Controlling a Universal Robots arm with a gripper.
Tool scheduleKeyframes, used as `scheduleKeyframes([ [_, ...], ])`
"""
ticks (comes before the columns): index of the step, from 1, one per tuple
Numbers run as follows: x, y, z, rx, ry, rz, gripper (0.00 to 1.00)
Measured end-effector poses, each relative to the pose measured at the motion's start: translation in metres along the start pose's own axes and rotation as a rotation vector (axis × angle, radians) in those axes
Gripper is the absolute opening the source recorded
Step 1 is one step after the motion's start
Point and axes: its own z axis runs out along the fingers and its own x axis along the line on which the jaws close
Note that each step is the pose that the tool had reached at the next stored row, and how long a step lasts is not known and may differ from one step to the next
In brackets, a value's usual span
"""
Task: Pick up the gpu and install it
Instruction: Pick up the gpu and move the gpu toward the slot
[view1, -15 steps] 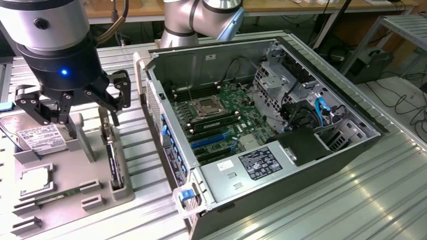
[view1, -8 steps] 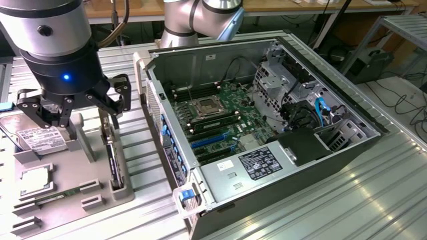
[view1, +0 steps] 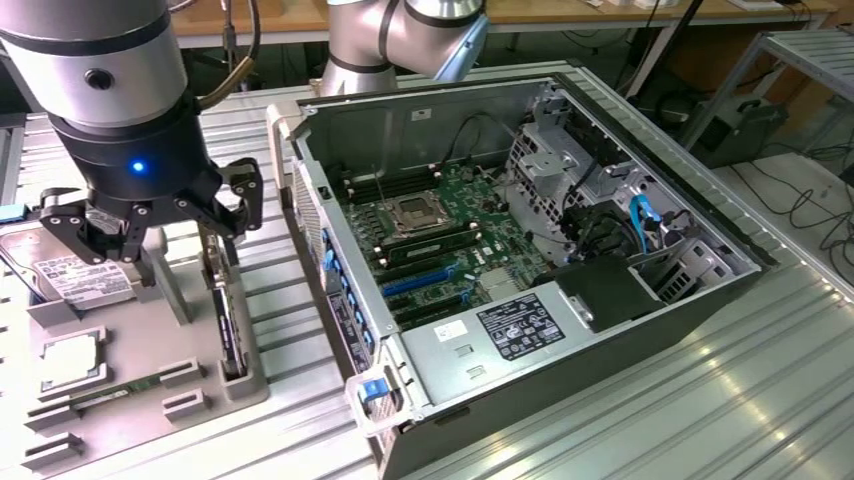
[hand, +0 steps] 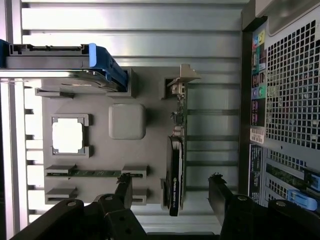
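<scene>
Exterior view: the black hand (view1: 167, 240) hangs with its fingers spread apart, gripping nothing, above a matte grey holder tray (view1: 147, 375) on the ribbed metal counter (view1: 641, 400). The gpu (view1: 230, 320) stands on edge in a slot along the tray's side nearest the open computer case (view1: 441, 95).

Wrist view: the gpu (hand: 176, 165), a thin green board with a glossy black cooler and a silver bracket (hand: 181, 75), shows between the two fingers (hand: 125, 190) with open room on each side. A hard drive (hand: 60, 75) and a square processor chip (hand: 67, 136) sit well apart from it.
</scene>
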Motion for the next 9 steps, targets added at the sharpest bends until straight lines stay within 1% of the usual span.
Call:
scheduleKeyframes([
  [2,0.0,0.0,0.0029,-0.0001,0.0018,0.0,0.72],
  [7,0.0,-0.0002,0.0101,-0.0001,0.0082,0.0,0.72],
  [9,0.0,-0.0002,0.0129,-0.0001,0.0097,0.0,0.72],
])
